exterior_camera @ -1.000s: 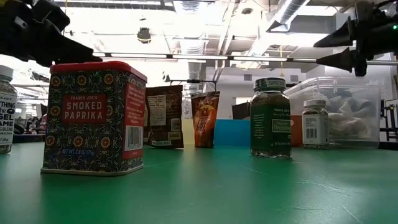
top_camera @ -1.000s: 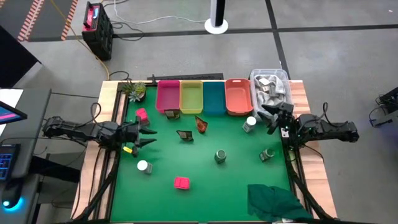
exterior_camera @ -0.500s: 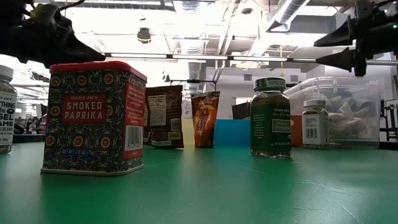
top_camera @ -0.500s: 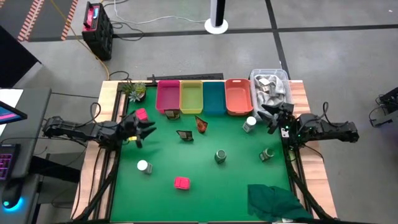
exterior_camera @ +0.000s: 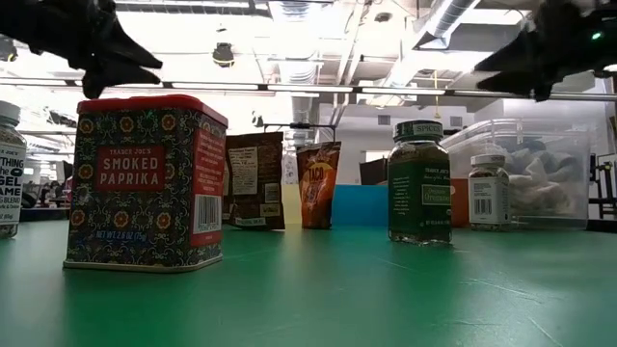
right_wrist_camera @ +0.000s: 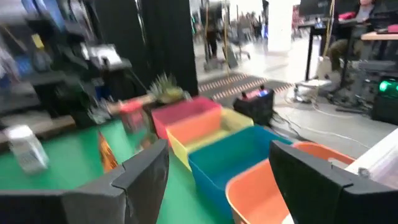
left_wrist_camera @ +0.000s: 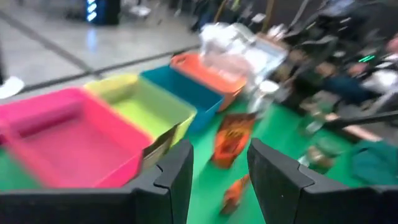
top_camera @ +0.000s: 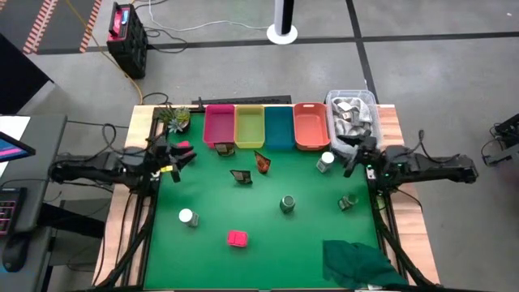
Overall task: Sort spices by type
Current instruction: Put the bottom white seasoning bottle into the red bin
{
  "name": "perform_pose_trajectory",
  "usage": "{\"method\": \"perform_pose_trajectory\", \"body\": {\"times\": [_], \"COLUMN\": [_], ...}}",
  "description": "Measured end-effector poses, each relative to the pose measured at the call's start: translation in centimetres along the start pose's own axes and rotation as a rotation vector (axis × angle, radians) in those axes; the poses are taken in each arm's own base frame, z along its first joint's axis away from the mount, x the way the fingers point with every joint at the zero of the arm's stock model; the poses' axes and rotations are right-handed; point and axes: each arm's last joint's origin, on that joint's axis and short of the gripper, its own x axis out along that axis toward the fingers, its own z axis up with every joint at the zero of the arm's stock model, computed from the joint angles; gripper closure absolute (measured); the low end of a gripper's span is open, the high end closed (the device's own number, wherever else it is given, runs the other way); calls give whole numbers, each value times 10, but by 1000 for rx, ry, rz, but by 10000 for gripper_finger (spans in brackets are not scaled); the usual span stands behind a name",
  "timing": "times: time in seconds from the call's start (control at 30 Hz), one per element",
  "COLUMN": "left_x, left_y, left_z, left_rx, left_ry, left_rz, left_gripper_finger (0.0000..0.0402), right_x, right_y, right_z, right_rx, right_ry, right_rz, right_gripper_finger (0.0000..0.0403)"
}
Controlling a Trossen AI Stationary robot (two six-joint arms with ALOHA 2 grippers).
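Spices stand scattered on the green mat. One pink box [top_camera: 184,149] sits by the left edge and another [top_camera: 237,238] near the front, the paprika tin [exterior_camera: 145,183] of the low view. White-capped jars [top_camera: 187,217] [top_camera: 326,162], green-lidded jars [top_camera: 287,203] [top_camera: 348,201] and brown packets [top_camera: 241,176] [top_camera: 261,161] [top_camera: 225,148] stand between. My left gripper [top_camera: 174,156] [left_wrist_camera: 221,146] hovers open beside the far pink box. My right gripper [top_camera: 350,154] [right_wrist_camera: 217,152] hovers open just right of a white-capped jar.
Four bins line the far edge: pink [top_camera: 219,126], yellow [top_camera: 249,126], teal [top_camera: 278,126], orange [top_camera: 309,126]. A clear plastic tub [top_camera: 353,113] sits at the far right corner, a small plant [top_camera: 176,119] at the far left, a dark green cloth [top_camera: 361,264] near right.
My left gripper has drawn back toward the table's far left, from the mat's left middle to beside the far pink box, and has risen. My right gripper has shifted only slightly. No spice has moved.
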Motion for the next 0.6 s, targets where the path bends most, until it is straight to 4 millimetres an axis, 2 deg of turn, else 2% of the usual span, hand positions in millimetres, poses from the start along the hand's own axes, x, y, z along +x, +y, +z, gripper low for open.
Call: {"method": "perform_pose_trajectory", "body": {"times": [0.17, 0.4, 0.5, 0.6], "left_x": [14, 28, 35, 43], "left_y": [-9, -30, -41, -57], "left_z": [4, 23, 31, 40], "left_rx": [85, 191, 201, 132], "left_ry": [117, 316, 443, 565], "left_rz": [64, 81, 30, -73], "left_gripper_finger": [253, 220, 202, 189], "right_x": [22, 45, 54, 61], "right_y": [10, 18, 20, 16], "right_z": [-5, 13, 19, 17], "right_rx": [-98, -175, -226, -268], "right_ry": [74, 132, 141, 170], "right_rz": [16, 114, 110, 74], "right_gripper_finger": [102, 102, 102, 102]}}
